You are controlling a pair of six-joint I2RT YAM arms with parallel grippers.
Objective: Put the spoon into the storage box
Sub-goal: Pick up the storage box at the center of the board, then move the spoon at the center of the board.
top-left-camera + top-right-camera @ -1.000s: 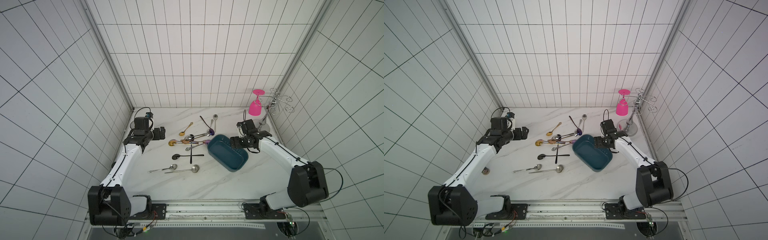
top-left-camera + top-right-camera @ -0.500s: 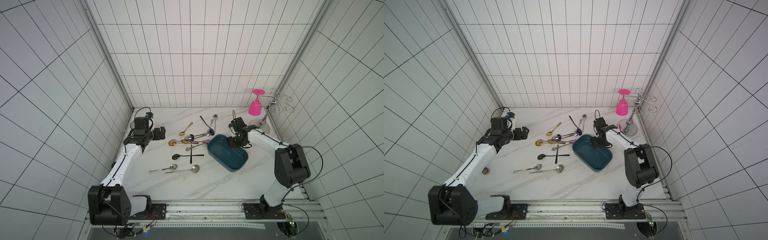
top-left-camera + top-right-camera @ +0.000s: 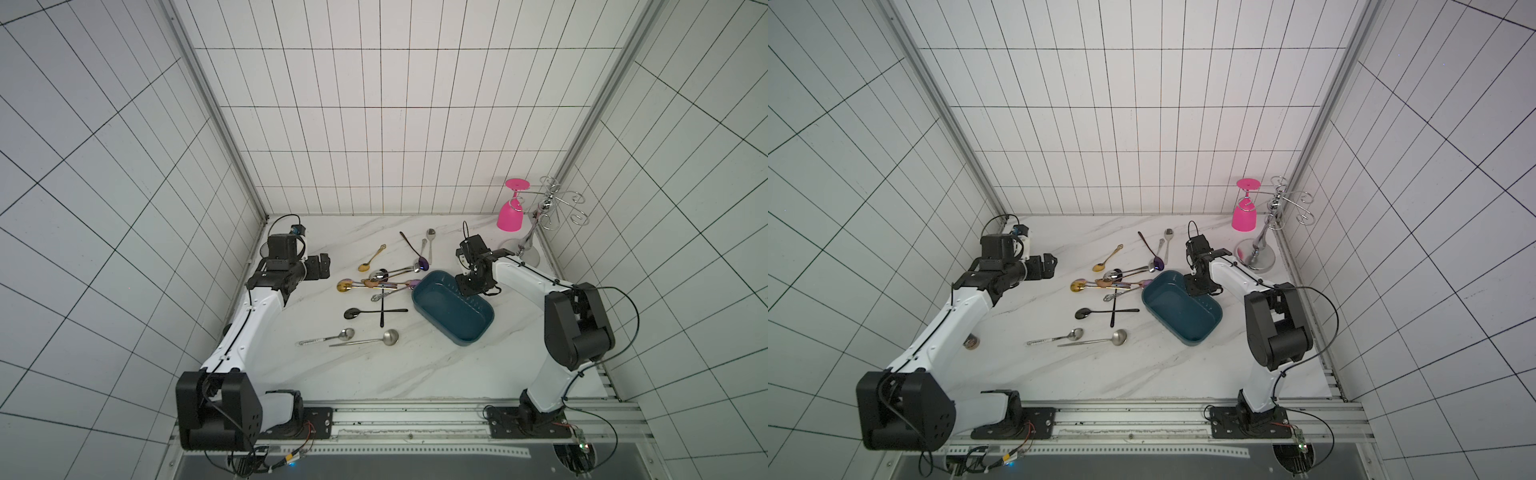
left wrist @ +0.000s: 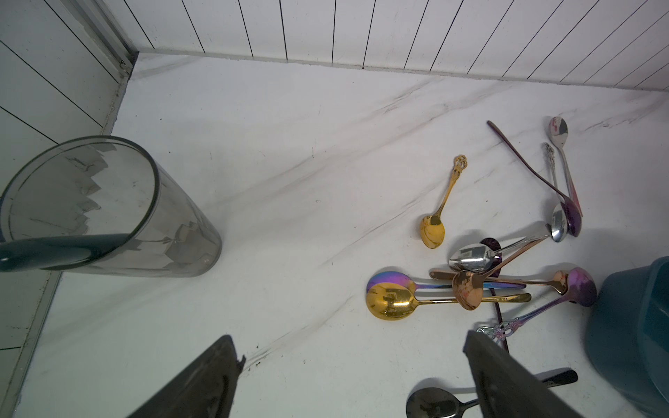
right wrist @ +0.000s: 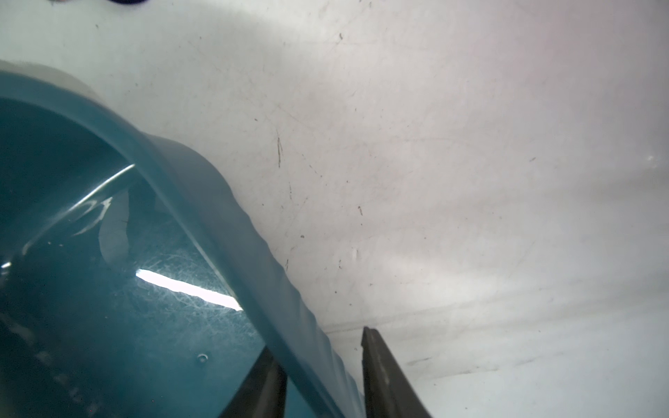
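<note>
Since a second ago the right arm has swung left, its elbow moved away from the base rail, and the right gripper [image 3: 468,286] has swung onto the far right rim of the storage box [image 3: 457,322]. In the right wrist view one finger [image 5: 260,383] stands inside the tub and the other outside, with the wall [image 5: 217,202] between them. Whether they pinch it cannot be told. The left gripper [image 4: 349,336] has not shifted. Its jaws are spread wide above the marble table [image 4: 289,181], holding nothing, near a smoky cup [image 4: 108,210]. The spoons [image 3: 374,284] lie scattered on the table left of the box, and a purple spoon [image 3: 413,284] lies just beside its corner.
</note>
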